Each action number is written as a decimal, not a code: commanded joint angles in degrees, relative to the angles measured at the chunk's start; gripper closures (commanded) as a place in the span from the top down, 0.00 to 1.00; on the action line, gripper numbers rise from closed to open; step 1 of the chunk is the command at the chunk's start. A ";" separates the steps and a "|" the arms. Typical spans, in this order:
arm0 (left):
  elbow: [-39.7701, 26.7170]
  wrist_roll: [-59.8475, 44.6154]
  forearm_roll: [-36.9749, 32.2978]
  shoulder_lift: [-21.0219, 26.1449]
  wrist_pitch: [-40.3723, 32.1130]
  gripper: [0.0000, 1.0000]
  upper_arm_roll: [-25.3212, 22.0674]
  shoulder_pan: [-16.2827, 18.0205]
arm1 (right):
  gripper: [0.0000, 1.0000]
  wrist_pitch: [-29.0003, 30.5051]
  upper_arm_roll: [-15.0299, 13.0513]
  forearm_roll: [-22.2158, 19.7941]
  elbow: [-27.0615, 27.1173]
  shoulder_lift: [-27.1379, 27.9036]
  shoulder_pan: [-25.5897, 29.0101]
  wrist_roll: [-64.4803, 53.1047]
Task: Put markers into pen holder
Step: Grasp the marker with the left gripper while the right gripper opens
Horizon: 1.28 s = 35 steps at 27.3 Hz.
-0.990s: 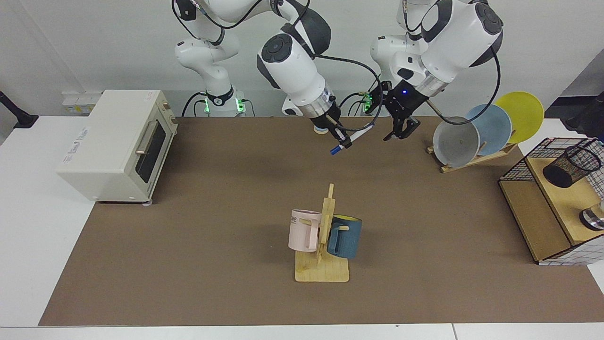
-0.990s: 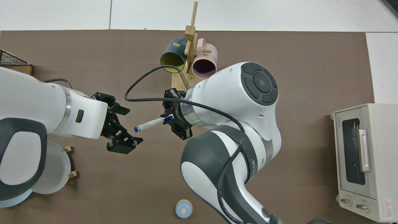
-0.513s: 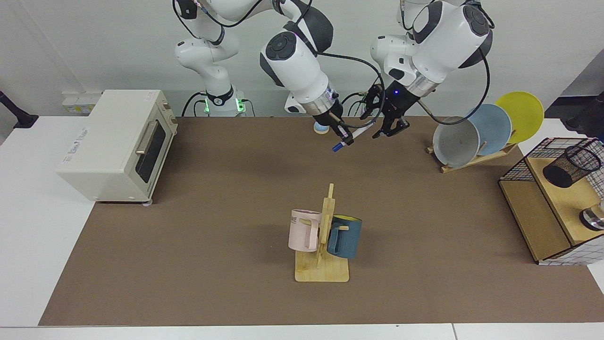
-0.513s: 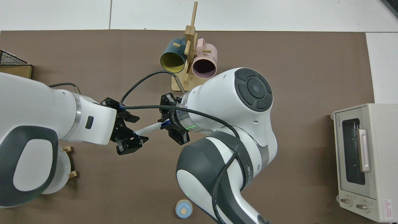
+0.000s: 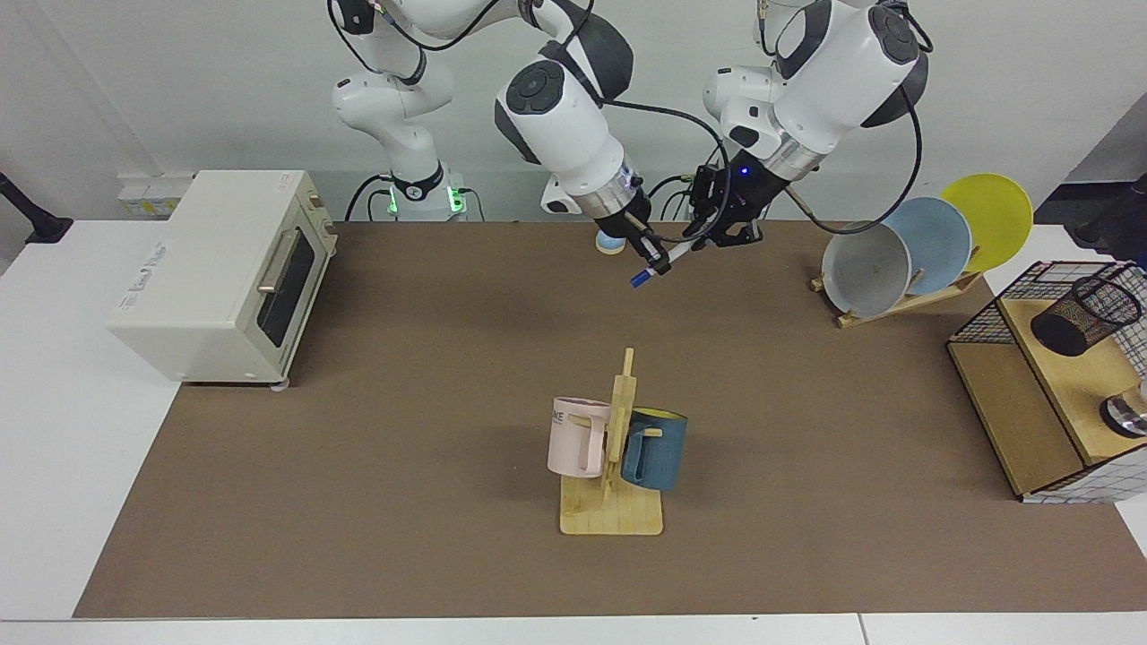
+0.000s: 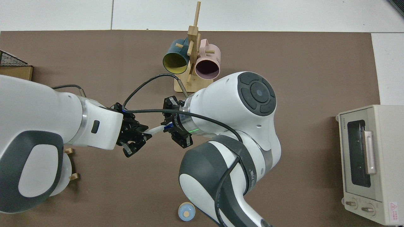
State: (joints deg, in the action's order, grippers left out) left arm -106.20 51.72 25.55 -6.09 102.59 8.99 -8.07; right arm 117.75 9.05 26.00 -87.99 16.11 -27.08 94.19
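- A brown mat [image 5: 403, 376] covers the white table, and both arms meet in the air above its far edge, in front of a pale wall.
- The right gripper [image 5: 647, 257] has its jaws closed on the slim white marker with a blue cap and blue end [image 5: 659, 266], near the capped end; the marker is held off the mat and slanted.
- The left gripper [image 6: 139, 136] is at the other end of the marker. In the top view its jaws stand narrowly on both sides of the white barrel, but I cannot tell if they already press it.
- The step looks like a handover. I think the left jaws should close firmly on the barrel before the right ones let go, so the marker does not fall.
- The small black wire-mesh pen holder [image 5: 1084, 315] stands tilted on the wooden shelf of the wire-grid frame [image 5: 1013, 403], well apart from the marker; it seems empty.
- The pink mug [image 5: 578, 436] and the blue mug [image 5: 656, 448] hang on the wooden rack [image 5: 614, 515]; from above both look empty.
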 commanded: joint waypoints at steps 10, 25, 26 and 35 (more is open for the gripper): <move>-2.43 -0.48 -1.73 -1.73 1.21 0.00 -0.64 -0.81 | 0.00 1.61 0.01 1.60 -2.01 -1.78 0.01 0.56; -2.43 -1.71 -4.54 -1.82 0.51 0.00 -0.64 -0.80 | 1.00 -2.42 -0.34 0.28 -1.74 -2.84 1.94 -3.47; -2.43 -1.71 -5.15 -1.82 0.51 0.00 -0.64 -0.63 | 1.00 -3.74 -0.43 0.28 -1.83 -3.01 2.73 -5.57; -2.43 -1.54 -10.69 -1.73 -0.10 0.00 -1.34 0.25 | 1.00 -17.98 -0.43 -7.44 -1.48 -5.30 13.80 -35.70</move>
State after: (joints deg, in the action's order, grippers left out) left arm -106.89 50.69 17.35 -6.19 102.53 8.35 -7.97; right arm 105.11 7.88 23.47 -88.18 13.31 -18.78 73.41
